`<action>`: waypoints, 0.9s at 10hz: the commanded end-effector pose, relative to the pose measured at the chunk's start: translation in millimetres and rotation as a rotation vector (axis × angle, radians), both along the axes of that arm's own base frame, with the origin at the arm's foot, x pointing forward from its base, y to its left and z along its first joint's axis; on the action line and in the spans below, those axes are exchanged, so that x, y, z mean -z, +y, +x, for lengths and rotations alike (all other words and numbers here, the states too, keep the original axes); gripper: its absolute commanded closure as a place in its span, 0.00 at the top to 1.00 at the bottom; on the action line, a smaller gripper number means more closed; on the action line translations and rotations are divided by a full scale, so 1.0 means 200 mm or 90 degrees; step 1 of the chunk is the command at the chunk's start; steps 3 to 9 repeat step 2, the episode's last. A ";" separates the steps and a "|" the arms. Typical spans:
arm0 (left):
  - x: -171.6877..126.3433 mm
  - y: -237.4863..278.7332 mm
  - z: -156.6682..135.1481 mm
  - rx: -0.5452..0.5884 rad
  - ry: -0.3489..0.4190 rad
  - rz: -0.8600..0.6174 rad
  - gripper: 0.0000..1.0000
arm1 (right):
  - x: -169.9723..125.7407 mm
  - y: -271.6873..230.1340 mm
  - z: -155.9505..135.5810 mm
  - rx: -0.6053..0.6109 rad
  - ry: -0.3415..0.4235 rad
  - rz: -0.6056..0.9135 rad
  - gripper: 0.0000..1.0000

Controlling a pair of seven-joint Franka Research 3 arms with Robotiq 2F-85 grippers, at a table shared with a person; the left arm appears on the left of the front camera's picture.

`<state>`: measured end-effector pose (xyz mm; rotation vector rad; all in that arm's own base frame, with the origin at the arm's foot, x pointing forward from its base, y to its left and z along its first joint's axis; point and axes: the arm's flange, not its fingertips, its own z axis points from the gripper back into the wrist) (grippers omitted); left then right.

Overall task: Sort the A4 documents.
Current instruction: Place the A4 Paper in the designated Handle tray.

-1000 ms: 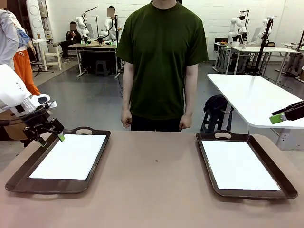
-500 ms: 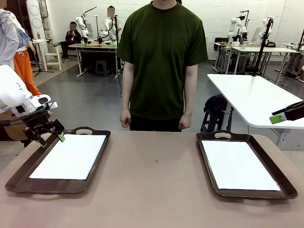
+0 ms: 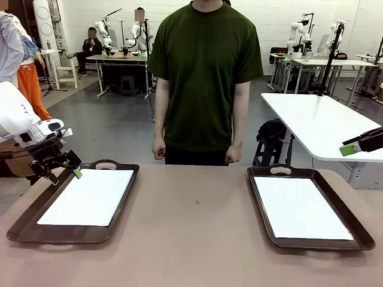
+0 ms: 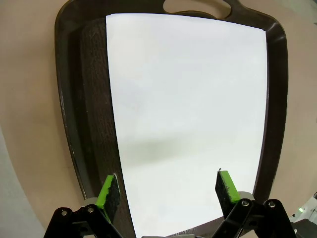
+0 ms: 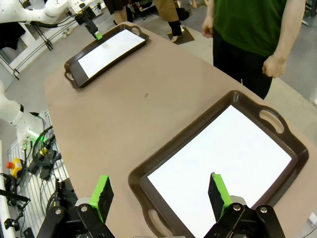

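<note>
A4 documents (image 3: 88,196) lie flat in the left tray (image 3: 24,222), thin and floppy, best pinched at an edge; left gripper (image 4: 168,186) above, wide open, empty.

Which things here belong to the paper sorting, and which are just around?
Part of the job:
- A4 documents
- left tray, right tray holding them
- left gripper, right gripper, both open and empty

Just around:
- white side table
- dark bag under it

White sheets (image 3: 88,196) lie in dark brown trays (image 3: 24,224) on a tan table (image 3: 191,239); the person's shirt (image 3: 204,66) is dark green.
</note>
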<state>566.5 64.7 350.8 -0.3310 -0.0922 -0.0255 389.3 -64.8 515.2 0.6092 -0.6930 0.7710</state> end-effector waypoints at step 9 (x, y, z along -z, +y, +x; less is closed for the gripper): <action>0.00 0.01 0.00 0.007 -0.004 -0.002 1.00 | 0.00 0.01 0.00 0.000 -0.005 0.001 1.00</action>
